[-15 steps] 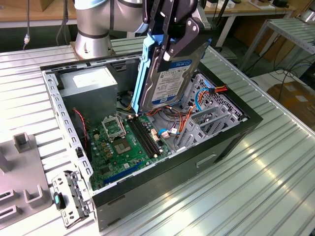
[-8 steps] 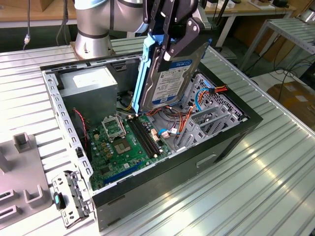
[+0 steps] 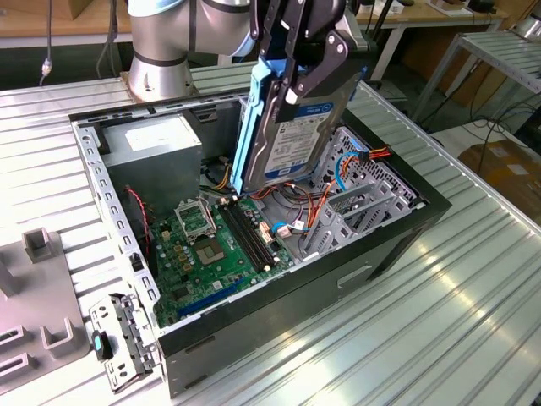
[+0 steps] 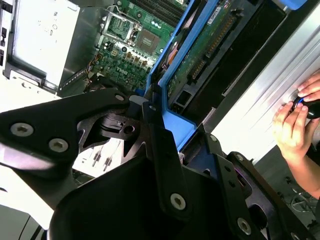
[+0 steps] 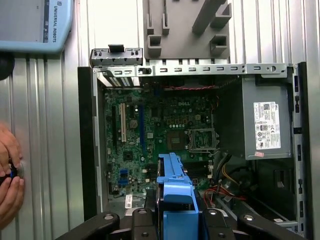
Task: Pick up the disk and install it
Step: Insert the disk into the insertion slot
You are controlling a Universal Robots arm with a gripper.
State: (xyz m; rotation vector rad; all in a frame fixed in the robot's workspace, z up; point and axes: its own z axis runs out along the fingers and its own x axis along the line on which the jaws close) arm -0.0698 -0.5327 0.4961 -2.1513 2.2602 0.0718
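My gripper (image 3: 293, 74) is shut on the disk (image 3: 302, 135), a silver hard drive with a white-and-blue label in a blue plastic carrier (image 3: 253, 127). It hangs on edge, tilted, over the open computer case (image 3: 397, 254), its lower end just above the motherboard (image 3: 211, 245) and beside the metal drive bay (image 3: 359, 203). The second wrist view shows the disk's green circuit side (image 4: 202, 47) and the carrier (image 4: 172, 117) between the black fingers (image 4: 155, 145). The first wrist view has the carrier's end (image 5: 175, 192) over the case's inside.
A grey power supply (image 3: 156, 152) fills the case's far corner, and loose red, orange and blue cables (image 3: 338, 173) lie near the bay. Grey fixtures (image 3: 38, 288) and a small bracket (image 3: 118, 338) sit at the exterior view's left. A person's hands (image 4: 295, 122) rest beside the case.
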